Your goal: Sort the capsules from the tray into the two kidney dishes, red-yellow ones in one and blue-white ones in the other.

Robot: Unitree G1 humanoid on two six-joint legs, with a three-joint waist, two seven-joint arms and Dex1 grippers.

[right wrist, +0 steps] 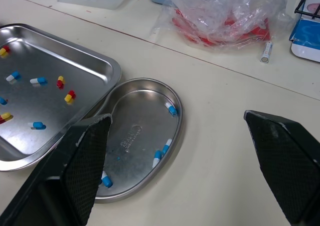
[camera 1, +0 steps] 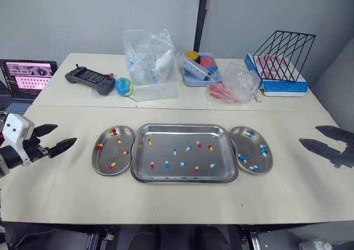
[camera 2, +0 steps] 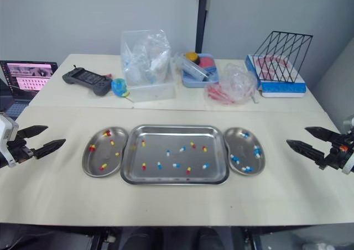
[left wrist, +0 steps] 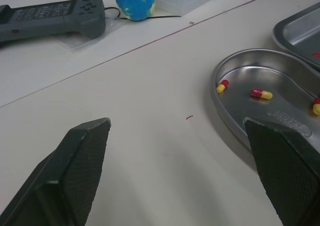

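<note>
Left gripper (camera 1: 63, 136) hovers released and empty over the counter (camera 1: 182, 200), out to the left of the left dish (camera 1: 93, 160), while the right gripper (camera 1: 308, 135) hovers the same way, fingers spread and holding nothing, well to the right of the right dish (camera 1: 270, 162). Each seems parked on its own side so neither blocks the tray (camera 1: 188, 126), which lies between the dishes and touches both, probably to keep every carry short. Red-yellow capsules (camera 1: 99, 146) already lie in the left dish and blue-white capsules (camera 1: 241, 158) in the right, so the colour split is settled. A mixed scatter of loose capsules (camera 1: 167, 164) remains in the tray, so I judge the sorting roughly half done. Spare clutter such as the controller (camera 1: 90, 79) sits far back, well away from the work.
</note>
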